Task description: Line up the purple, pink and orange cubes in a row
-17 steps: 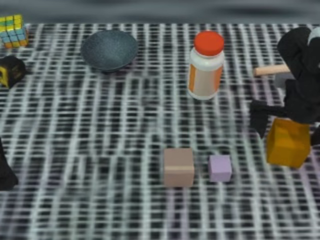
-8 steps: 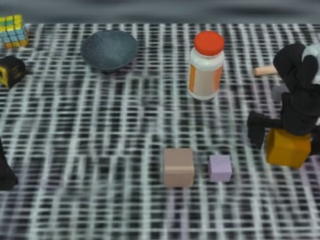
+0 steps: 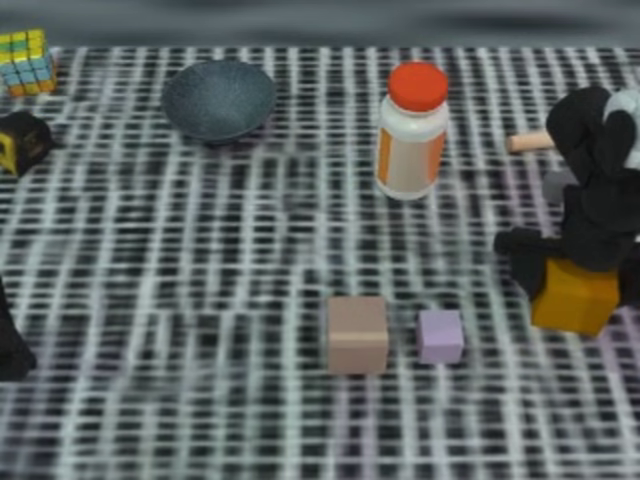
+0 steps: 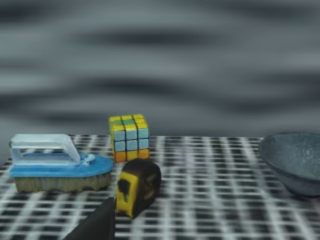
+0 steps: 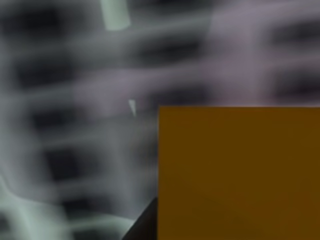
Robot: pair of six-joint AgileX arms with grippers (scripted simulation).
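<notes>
Gripping orange cube point(image 3: 572, 296), right gripper point(image 3: 578, 268) (table's right side)

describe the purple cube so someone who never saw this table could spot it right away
Start at the white bottle with the red cap toward the table's far side and come straight toward the near edge. There two cubes sit side by side, apart: the pink cube and, to its right, the purple cube. It is pale lilac and the smaller of the two, far smaller than the orange cube under the right gripper.
</notes>
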